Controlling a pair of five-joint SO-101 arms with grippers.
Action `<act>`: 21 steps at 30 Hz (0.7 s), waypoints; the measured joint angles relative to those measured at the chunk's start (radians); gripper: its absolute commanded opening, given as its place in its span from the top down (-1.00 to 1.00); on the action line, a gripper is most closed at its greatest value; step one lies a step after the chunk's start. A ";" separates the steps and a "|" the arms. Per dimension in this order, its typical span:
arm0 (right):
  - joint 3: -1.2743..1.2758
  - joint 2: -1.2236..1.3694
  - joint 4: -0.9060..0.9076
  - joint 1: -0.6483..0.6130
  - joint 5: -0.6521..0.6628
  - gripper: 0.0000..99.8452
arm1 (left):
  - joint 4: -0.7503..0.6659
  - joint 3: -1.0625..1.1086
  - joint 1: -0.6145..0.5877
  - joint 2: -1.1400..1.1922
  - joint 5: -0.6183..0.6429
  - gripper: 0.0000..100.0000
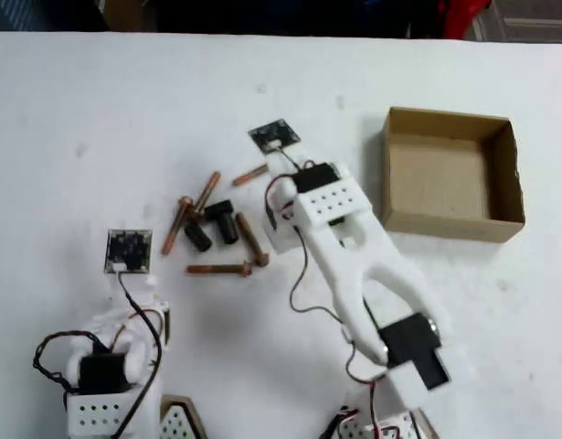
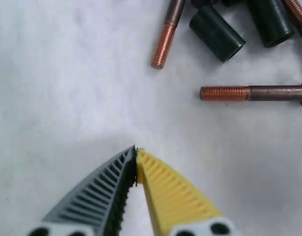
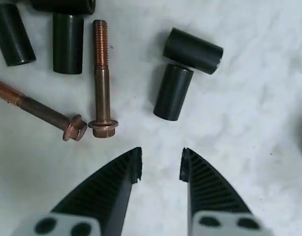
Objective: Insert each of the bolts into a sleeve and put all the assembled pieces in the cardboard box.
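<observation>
The bolts (image 1: 219, 269) are copper-coloured, with smooth shanks, threaded ends and flanged hex heads. They lie loose and unassembled among the sleeves (image 1: 227, 221), which are short, smooth, dark tubes, all in one cluster on the white, faintly mottled worktop (image 1: 98, 110).

Just ahead of the right gripper (image 3: 160, 166) the nearest bolt (image 3: 102, 78) points its head toward the tips. A slanting bolt (image 3: 40, 110) lies beside it, and the two heads almost touch. A little farther ahead sit the paired sleeves (image 3: 173, 92), one's end against the other's side so that they form an angle. This gripper's black ribbed fingers (image 3: 106, 191) are spread, with bare worktop between them.

The left gripper (image 2: 136, 153) has a grey finger (image 2: 99, 196) and a yellow finger (image 2: 173, 196), both ribbed. Their tips are pressed together and pinch nothing. Well ahead of it a crosswise bolt (image 2: 254, 92) shows its thread, and beyond that lies a dark green-black sleeve (image 2: 217, 33).

The cardboard box (image 1: 450, 174) is brown, square and open-topped, with its bare floor showing. It stands well apart from both grippers, on the far side of the right arm from the cluster.
</observation>
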 measured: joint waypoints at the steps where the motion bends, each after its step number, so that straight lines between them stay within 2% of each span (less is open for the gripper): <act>1: -0.014 0.021 -0.002 -0.006 -0.003 0.77 | 0.000 0.000 0.000 0.000 0.000 0.95; 11: -0.199 0.259 -0.006 -0.021 -0.005 0.77 | 0.000 0.000 0.000 0.000 0.000 0.95; 21: -0.358 0.454 -0.008 0.046 -0.005 0.77 | 0.000 0.000 0.000 0.000 0.000 0.95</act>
